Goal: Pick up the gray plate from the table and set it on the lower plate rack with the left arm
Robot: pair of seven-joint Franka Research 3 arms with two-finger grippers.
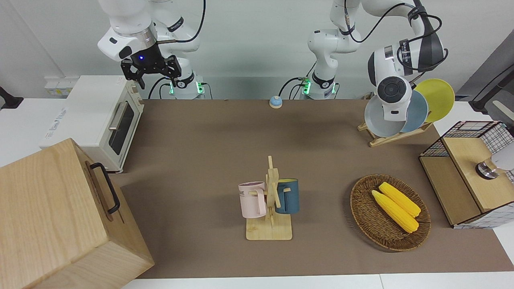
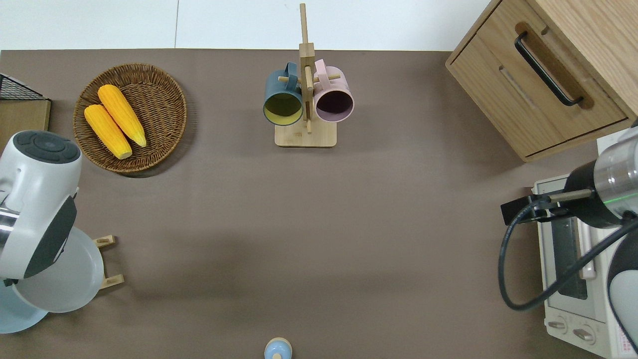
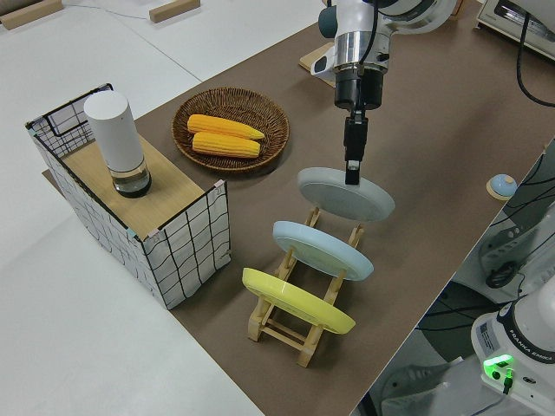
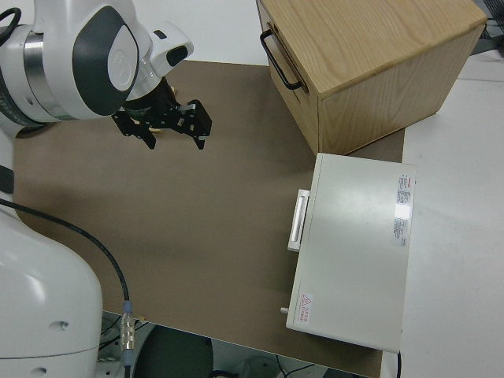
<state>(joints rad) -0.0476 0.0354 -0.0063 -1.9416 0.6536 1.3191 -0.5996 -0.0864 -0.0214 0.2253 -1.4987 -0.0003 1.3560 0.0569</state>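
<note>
Left claw [image 3: 352, 176] clamped on the rim of the gray plate [image 3: 345, 194], holding it tilted over the low end of the lower plate rack [image 3: 305, 303] (whether its edge already touches the rails, cannot tell). Next up the same rack: light blue plate [image 3: 322, 249], then yellow plate [image 3: 297, 300], both leaning in slots. From the mug stand [image 2: 305, 94] in the overhead view, rack at about eight o'clock, basket of corn [image 2: 130, 117] at nine o'clock, on the table [image 2: 319, 224]. Right claw [image 4: 162, 127] parked, fingers spread apart.
</note>
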